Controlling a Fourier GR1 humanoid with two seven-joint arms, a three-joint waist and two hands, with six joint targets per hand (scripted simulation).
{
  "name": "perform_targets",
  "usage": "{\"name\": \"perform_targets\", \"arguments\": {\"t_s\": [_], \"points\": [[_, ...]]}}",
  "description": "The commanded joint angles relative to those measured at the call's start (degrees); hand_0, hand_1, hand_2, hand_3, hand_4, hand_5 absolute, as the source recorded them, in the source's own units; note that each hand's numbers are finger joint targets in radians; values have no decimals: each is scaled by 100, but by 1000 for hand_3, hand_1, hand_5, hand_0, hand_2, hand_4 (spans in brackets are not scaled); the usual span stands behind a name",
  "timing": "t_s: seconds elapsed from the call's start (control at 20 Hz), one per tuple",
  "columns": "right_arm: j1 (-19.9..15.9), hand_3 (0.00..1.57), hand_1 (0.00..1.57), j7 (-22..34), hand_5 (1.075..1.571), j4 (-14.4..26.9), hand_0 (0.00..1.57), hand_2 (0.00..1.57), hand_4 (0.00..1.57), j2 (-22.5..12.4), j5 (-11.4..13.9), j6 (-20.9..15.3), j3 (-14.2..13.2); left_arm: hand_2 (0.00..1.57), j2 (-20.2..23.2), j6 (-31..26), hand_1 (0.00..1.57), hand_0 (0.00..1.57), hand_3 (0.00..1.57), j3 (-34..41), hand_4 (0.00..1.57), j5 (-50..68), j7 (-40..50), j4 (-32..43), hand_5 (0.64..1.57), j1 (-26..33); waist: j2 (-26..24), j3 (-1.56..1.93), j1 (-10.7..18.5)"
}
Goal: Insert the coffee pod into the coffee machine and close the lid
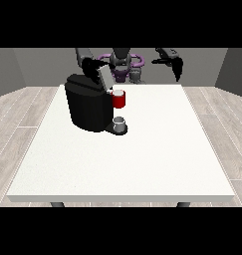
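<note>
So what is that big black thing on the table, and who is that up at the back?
At the back stands a robot. The camera sits across the white table and looks at it, so its arms reach towards us. The big black box is a coffee machine. Its lid is tipped up, open. The red part at its front is where the coffee is made, and a small grey cup waits underneath. The hand at the view's left is just behind the lid; I cannot tell whether it touches it. The hand at the view's right hangs in the air, holding nothing. I cannot make out the coffee pod.
</note>
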Motion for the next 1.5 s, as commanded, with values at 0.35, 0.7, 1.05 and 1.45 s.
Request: {"name": "perform_targets", "arguments": {"t_s": [0.35, 0.7, 1.05, 1.45], "points": [[-614, 0, 0, 388, 1571, 119, 0, 0, 215, 126, 453, -236, 365, 0, 114, -92, 0, 0, 0, -52, 148, 21, -82, 152, 1571, -101, 78, 10, 296], [-497, 0, 0, 360, 1571, -170, 0, 0, 142, 160, 504, -244, 552, 0, 131, 8, 0, 0, 0, 45, 0, 107, 43, 250, 1571, -385, 161, 11, 182], [-433, 0, 0, 435, 1571, -498, 0, 0, 132, 622, 338, -140, 805, 0, -57, 110, 0, 0, 0, -101, 185, -22, -345, 225, 1571, -112, -230, 9, 57], [1443, 0, 0, -242, 1571, -1089, 0, 0, 251, 861, -411, 39, 1134, 0, 6, -14, 0, 0, 0, 24, 192, 144, -480, 203, 1571, 679, -967, 12, -491]]}}
